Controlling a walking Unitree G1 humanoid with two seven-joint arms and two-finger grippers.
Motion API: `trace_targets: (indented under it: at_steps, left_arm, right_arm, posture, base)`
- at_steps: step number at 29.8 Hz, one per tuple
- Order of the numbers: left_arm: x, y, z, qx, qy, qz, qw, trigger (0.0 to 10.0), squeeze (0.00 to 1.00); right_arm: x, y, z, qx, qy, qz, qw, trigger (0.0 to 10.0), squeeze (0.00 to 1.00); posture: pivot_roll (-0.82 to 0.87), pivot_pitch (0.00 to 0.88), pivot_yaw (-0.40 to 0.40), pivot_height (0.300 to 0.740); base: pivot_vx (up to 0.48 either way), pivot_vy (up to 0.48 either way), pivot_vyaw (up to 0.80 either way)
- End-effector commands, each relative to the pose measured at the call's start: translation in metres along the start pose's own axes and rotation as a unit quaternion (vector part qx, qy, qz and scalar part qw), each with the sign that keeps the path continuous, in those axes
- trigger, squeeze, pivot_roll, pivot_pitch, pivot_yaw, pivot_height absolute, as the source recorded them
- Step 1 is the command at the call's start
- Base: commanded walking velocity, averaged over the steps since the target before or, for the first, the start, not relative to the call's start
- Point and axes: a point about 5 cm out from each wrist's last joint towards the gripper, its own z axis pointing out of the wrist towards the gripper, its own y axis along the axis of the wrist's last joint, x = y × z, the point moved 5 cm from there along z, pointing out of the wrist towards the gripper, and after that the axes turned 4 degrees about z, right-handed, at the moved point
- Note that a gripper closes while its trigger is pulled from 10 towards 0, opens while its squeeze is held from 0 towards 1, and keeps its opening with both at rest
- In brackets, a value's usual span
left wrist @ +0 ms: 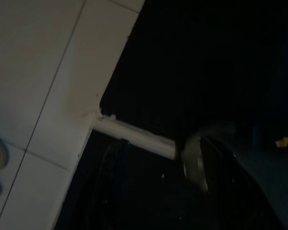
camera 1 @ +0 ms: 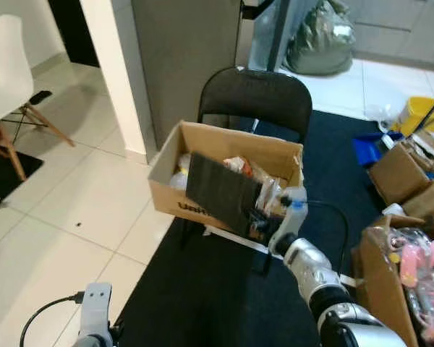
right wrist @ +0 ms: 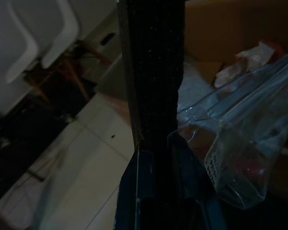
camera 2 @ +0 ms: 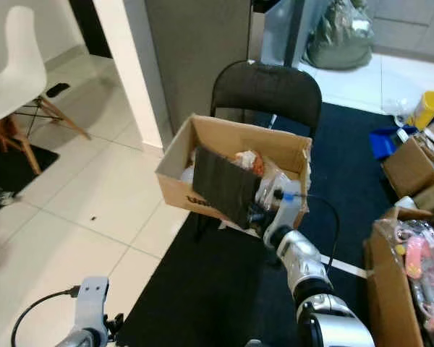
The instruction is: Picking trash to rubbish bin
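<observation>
Your right gripper [camera 2: 254, 212] is clamped on a dark flat panel [camera 2: 226, 185], fingers pinching its lower edge at the box's [camera 2: 235, 141] front right corner. The panel stands tilted over the box's front wall, its upper part leaning across the open top. The box sits on a black chair [camera 2: 269, 88] and holds trash [camera 2: 247, 160] behind the panel; a clear plastic bag [right wrist: 235, 143] lies just beside your fingers. Your left gripper [camera 1: 94, 307] hangs low over the floor; whether it is apart or together, you cannot tell.
</observation>
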Motion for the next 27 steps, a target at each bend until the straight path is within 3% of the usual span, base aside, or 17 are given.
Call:
trace_targets:
  at_steps: [1, 7, 13, 16, 20, 27]
  left_arm:
    - [0.001, -0.007, -0.001, 0.014, -0.001, 0.007, 1.000, 10.0, 0.00]
    - [0.000, -0.009, -0.001, 0.017, -0.004, 0.012, 1.000, 10.0, 0.00]
    - [-0.002, -0.012, -0.002, 0.020, -0.005, 0.011, 1.000, 10.0, 0.00]
    - [-0.002, -0.014, -0.002, 0.024, 0.000, 0.004, 1.000, 10.0, 0.00]
    - [-0.002, -0.020, -0.003, 0.032, 0.004, 0.007, 0.999, 10.0, 0.00]
    - [-0.004, -0.024, -0.003, 0.039, 0.001, 0.007, 0.999, 10.0, 0.00]
  right_arm:
    - [0.006, -0.002, 0.002, -0.004, 0.010, 0.013, 1.000, 10.0, 0.00]
    - [0.016, 0.026, 0.008, -0.060, 0.048, 0.045, 0.996, 10.0, 0.00]
    - [0.017, 0.055, 0.013, -0.107, 0.047, 0.058, 0.991, 10.0, 0.00]
    - [0.018, 0.063, 0.015, -0.112, 0.052, 0.063, 0.990, 10.0, 0.00]
    - [0.008, 0.079, 0.012, -0.126, 0.032, 0.054, 0.990, 10.0, 0.00]
    - [0.002, 0.081, 0.008, -0.125, 0.027, 0.049, 0.991, 10.0, 0.00]
  posture:
    - [0.04, 0.092, 0.041, 0.740]
    - [0.04, 0.092, 0.041, 0.740]
    - [0.04, 0.096, 0.042, 0.740]
    - [0.05, 0.099, 0.041, 0.740]
    - [0.05, 0.098, 0.038, 0.740]
    - [0.04, 0.101, 0.037, 0.740]
  base:
    - [0.480, 0.000, 0.00]
    - [0.480, 0.000, 0.00]
    - [0.480, 0.000, 0.00]
    - [0.244, 0.000, -0.80]
    - [0.000, 0.000, -0.80]
    - [0.000, 0.000, -0.80]
